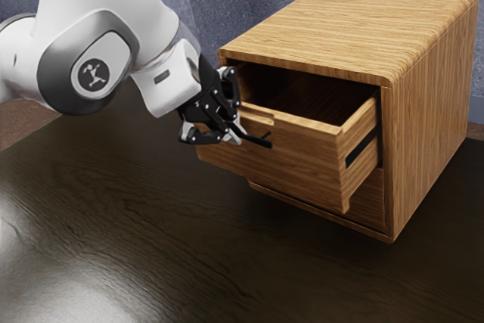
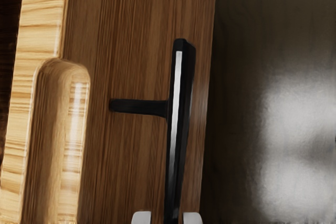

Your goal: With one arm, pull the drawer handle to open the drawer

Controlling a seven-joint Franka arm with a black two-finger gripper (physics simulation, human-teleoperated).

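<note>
A light wooden cabinet (image 1: 423, 104) stands on the table at the exterior view's right. Its upper drawer (image 1: 302, 160) is pulled partway out, and its hollow inside shows. A thin black handle (image 1: 255, 140) sticks out from the drawer front. My black gripper (image 1: 227, 135) is at that handle, shut on it from two sides. In the wrist view the handle bar (image 2: 177, 124) runs along the drawer front (image 2: 131, 35) on a short black post. The bar's near end passes between my pale fingertips (image 2: 140, 216).
The dark glossy table (image 1: 151, 247) stretches in front of the cabinet and under my arm. A lower panel of the cabinet (image 1: 370, 209) sits beneath the pulled-out drawer. A grey wall stands behind.
</note>
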